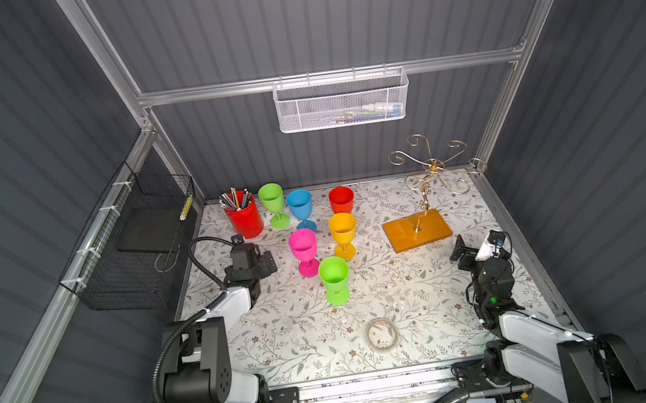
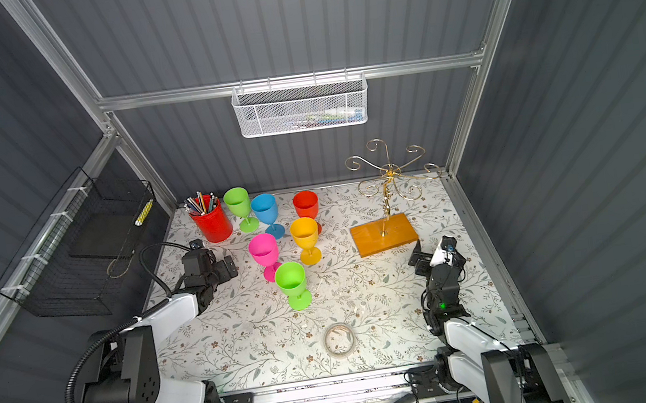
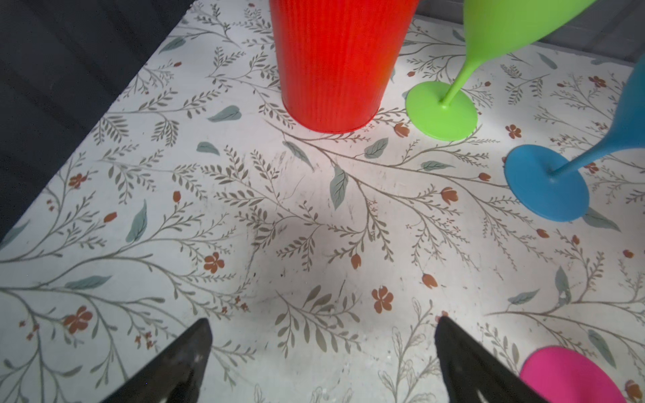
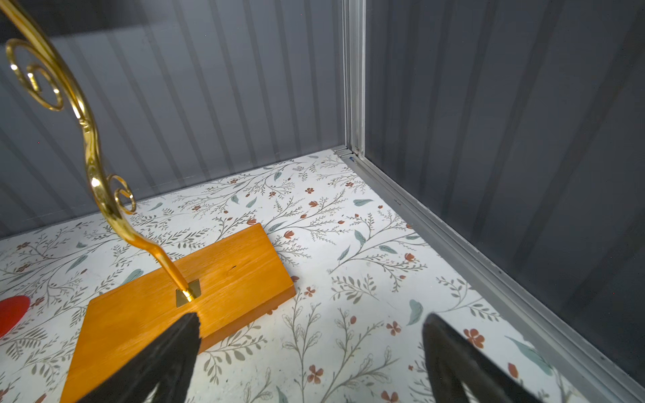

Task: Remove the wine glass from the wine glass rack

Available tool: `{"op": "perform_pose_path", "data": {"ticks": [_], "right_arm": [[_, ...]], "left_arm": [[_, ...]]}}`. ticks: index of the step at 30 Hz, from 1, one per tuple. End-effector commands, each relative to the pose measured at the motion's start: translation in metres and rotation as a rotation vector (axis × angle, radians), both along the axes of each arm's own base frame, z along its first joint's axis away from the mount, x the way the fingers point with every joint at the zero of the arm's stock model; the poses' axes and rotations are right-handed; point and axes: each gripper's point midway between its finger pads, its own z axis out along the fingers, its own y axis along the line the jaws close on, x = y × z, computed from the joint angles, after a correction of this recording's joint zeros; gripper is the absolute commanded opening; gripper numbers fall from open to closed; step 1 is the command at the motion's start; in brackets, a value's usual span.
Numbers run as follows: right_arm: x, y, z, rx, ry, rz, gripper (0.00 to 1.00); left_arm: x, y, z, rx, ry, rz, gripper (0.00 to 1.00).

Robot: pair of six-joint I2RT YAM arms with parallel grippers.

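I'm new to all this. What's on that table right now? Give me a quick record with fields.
Rack: gold wine glass rack, wooden base, back right of table; no glass seen hanging on it.
Glasses: six coloured wine glasses, upright on the table, left of the rack.
Cup: red cup holding pencils, back left.
Clear item: round clear glass thing near the front; shape unclear.
Left end effector: open, empty, near the red cup.
Right end effector: open, empty, near the rack's base.
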Motion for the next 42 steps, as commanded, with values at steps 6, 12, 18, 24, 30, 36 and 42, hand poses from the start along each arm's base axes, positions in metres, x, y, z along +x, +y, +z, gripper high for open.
{"op": "perform_pose_path", "data": {"ticks": [6,12,18,24,30,36,42], "right_arm": [[0.007,-0.001,0.006,-0.034,-0.021,0.01,0.99],[0.019,0.0,0.004,-0.054,0.005,0.016,0.99],[0.03,-0.002,-0.001,-0.089,-0.022,0.006,0.99],[0.034,0.003,-0.012,-0.092,-0.026,0.053,0.99],[0.062,-0.001,-0.032,-0.03,0.128,0.093,0.99],[0.068,-0.002,-0.032,-0.019,0.14,0.106,0.99],[0.065,-0.001,-0.029,-0.025,0.12,0.11,0.99]], "left_arm": [[0.005,-0.008,0.004,0.065,-0.193,-0.111,1.0],[0.008,-0.004,-0.001,0.119,-0.212,-0.119,1.0],[0.008,-0.008,-0.004,0.125,-0.277,-0.145,1.0],[0.005,-0.004,-0.02,0.129,-0.281,-0.121,1.0],[0.023,-0.009,-0.029,0.129,-0.207,-0.152,1.0],[0.023,-0.009,-0.028,0.126,-0.218,-0.152,1.0],[0.022,-0.009,-0.028,0.127,-0.217,-0.151,1.0]]}}
